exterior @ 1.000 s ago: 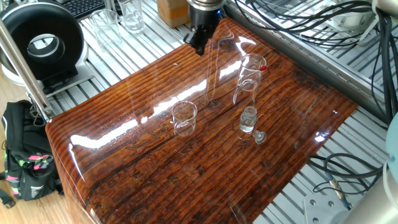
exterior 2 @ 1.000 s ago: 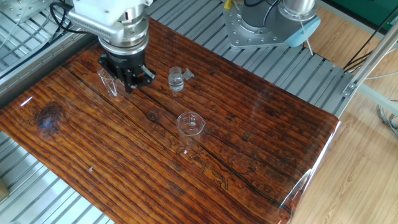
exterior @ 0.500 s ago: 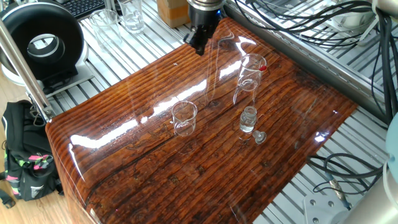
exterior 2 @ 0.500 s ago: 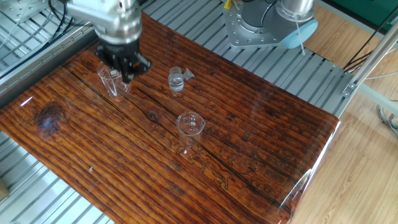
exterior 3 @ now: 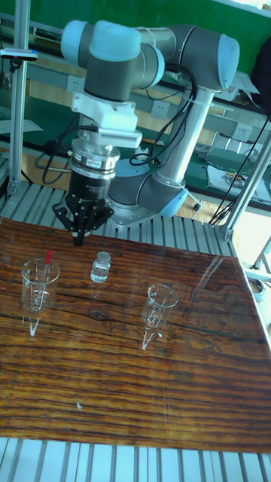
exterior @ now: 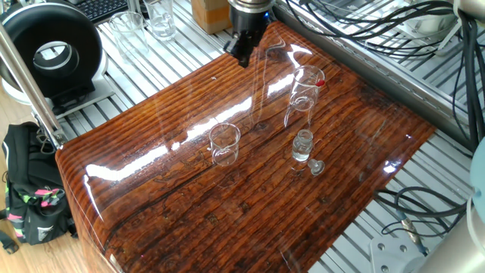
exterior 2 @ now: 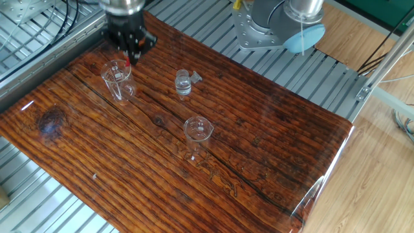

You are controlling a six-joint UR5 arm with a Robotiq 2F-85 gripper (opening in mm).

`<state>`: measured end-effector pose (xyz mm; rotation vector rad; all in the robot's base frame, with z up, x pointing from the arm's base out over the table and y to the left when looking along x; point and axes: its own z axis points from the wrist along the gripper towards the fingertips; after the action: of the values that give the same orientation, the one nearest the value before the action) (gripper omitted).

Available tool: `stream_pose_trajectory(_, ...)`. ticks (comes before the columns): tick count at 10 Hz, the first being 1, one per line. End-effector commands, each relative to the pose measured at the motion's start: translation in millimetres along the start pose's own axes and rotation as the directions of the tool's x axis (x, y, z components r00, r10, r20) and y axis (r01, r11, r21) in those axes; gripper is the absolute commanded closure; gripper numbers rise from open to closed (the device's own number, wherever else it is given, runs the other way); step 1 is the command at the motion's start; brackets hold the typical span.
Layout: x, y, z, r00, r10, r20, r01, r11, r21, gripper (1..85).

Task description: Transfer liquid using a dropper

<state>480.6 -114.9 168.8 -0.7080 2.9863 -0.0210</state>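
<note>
Nearest me in the tall fixed view, the wooden table point(exterior 3: 120, 392) carries three glass pieces in a loose row. The beaker point(exterior 3: 160, 305) on the right and the small bottle point(exterior 3: 101, 267) in the middle sit just where they were a second ago. The stopper point(exterior: 316, 166) lies just beside the bottle, unmoved.

On the left stands the tall glass point(exterior 3: 39, 285), and the dropper point(exterior 3: 47, 257) rests inside it, leaning on the rim with its red bulb poking out at the top. In one fixed view that bulb point(exterior: 321, 80) is a red dot at the glass's lip. I can't make out any liquid in the dropper.

What has changed is the gripper point(exterior 3: 80, 224). A second ago, in the other fixed view, it hung high in front of the tall glass, partly covering it. Half a second ago it had begun to draw back. Now the gripper point(exterior 2: 131, 46) has drawn back toward the far edge of the table, and the tall glass point(exterior 2: 116, 78) shows whole. The fingers are drawn close together with only a narrow gap and nothing held between them. It hangs above and behind the dropper, not touching it.

Behind it all, the arm's base point(exterior 2: 275, 26) sits beyond the table.
</note>
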Motion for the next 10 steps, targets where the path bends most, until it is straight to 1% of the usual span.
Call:
stream_pose_trajectory(1, 30.8, 0.2, 6.2, 0.999, -0.045, 0.016, 0.045, 0.999, -0.019, 84.0)
stream_pose_trajectory(2, 35.8, -2.9, 11.6, 0.997, -0.07, 0.013, 0.07, 0.998, -0.007, 84.0)
stream_pose_trajectory(3, 42.0, -10.5, 16.9, 0.998, -0.068, -0.002, 0.068, 0.997, 0.021, 84.0)
stream_pose_trajectory(4, 36.3, -25.8, 23.2, 0.999, -0.042, 0.019, 0.04, 0.996, 0.081, 82.0)
stream_pose_trajectory(5, 35.3, -25.5, 28.4, 0.998, -0.055, 0.02, 0.054, 0.995, 0.08, 72.3)
stream_pose_trajectory(6, 31.6, -13.6, 32.4, 0.998, -0.044, 0.036, 0.043, 0.998, 0.038, 66.3)
stream_pose_trajectory(7, 26.8, -21.2, 34.3, 0.998, -0.037, 0.054, 0.034, 0.997, 0.067, 66.0)
stream_pose_trajectory(8, 19.2, -27.4, 33.3, 0.994, -0.049, 0.096, 0.04, 0.995, 0.092, 62.0)
stream_pose_trajectory(9, 18.9, -32.3, 34.2, 0.993, -0.042, 0.109, 0.03, 0.993, 0.113, 60.0)
stream_pose_trajectory(10, 20.0, -45.1, 36.4, 0.992, -0.061, 0.106, 0.043, 0.985, 0.165, 59.3)
